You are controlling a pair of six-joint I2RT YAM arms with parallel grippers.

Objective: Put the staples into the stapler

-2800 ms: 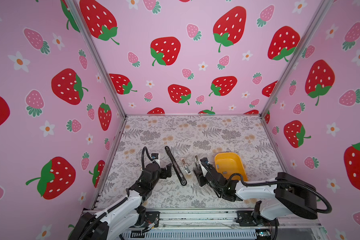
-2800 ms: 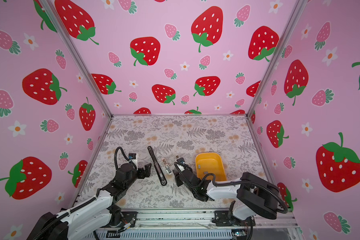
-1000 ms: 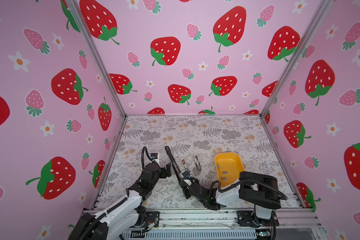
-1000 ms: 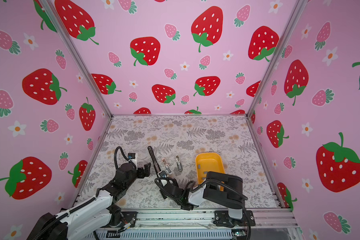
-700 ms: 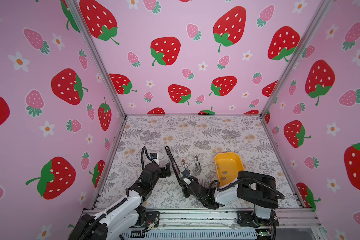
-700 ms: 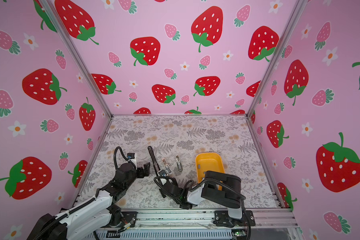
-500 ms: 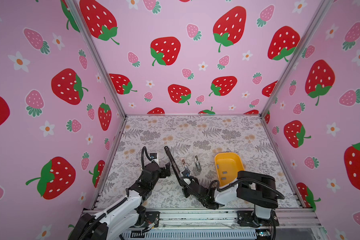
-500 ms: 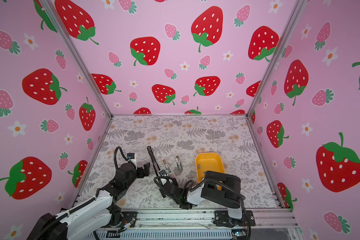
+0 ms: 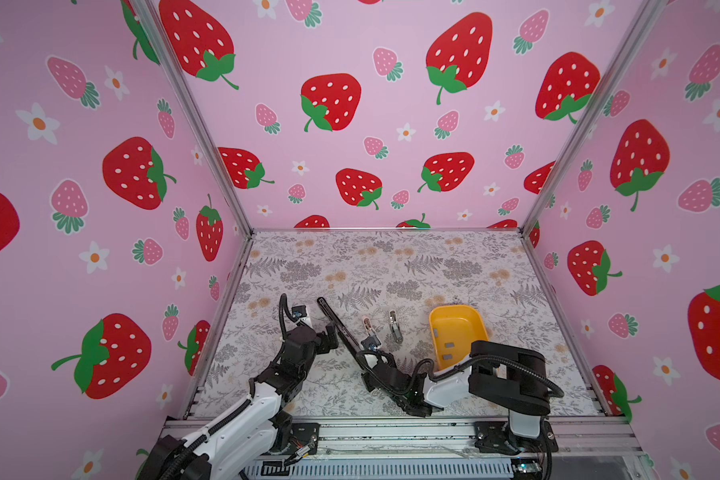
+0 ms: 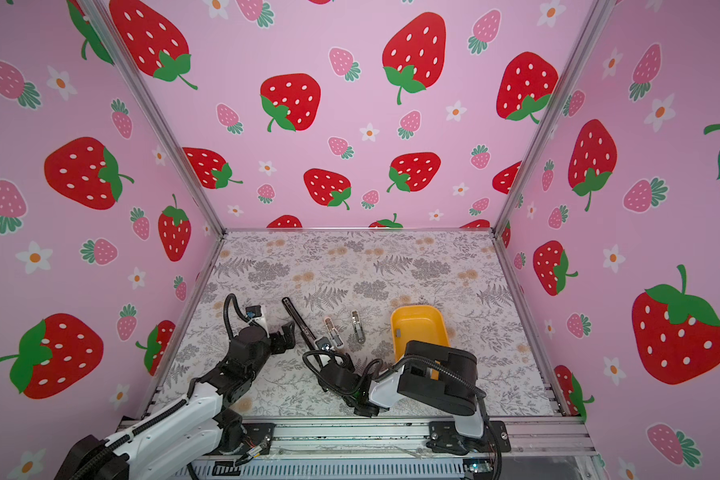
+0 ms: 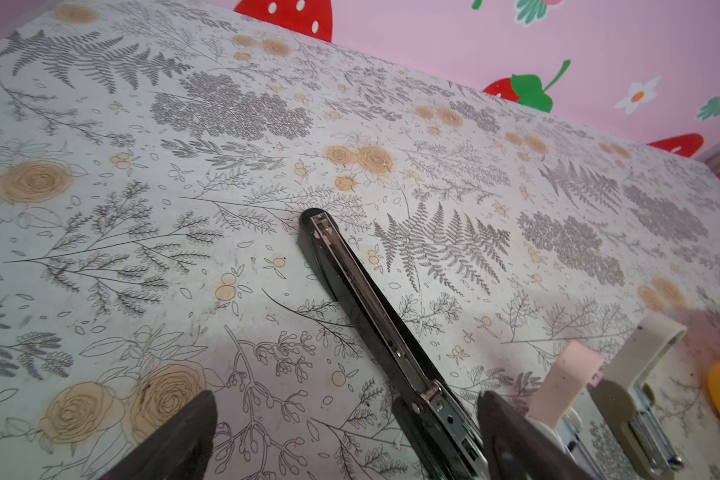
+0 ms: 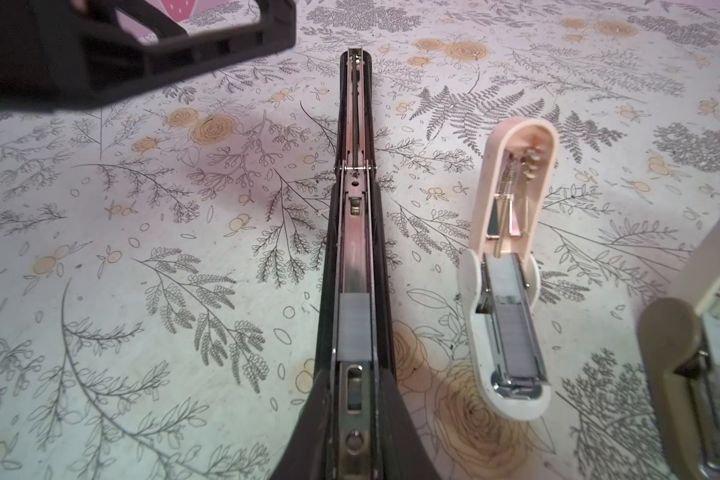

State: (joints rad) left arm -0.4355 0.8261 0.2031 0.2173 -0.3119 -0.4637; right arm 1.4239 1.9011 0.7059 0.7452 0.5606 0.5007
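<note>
A long black stapler [image 9: 336, 325] [image 12: 353, 232] lies opened flat on the floral table. One grey strip of staples [image 12: 353, 328] sits in its metal channel. My right gripper [image 12: 353, 399] is shut on the black stapler's near end, a finger pressed against each side. In both top views that gripper [image 9: 361, 360] is low under its wrist. My left gripper [image 9: 331, 336] [image 11: 346, 399] stands open beside the stapler's middle, holding nothing. More staples [image 9: 449, 345] lie in the yellow tray [image 9: 476, 328].
A small pink stapler [image 12: 512, 291] [image 9: 368, 328] lies open with staples in it, just right of the black one. A beige stapler [image 9: 395, 326] [image 12: 682, 374] lies beyond it. Pink strawberry walls enclose the table on three sides.
My right arm has come from beside the tray to the black stapler's near end, and its jaws have closed onto it over the last second. The left arm has barely moved.
</note>
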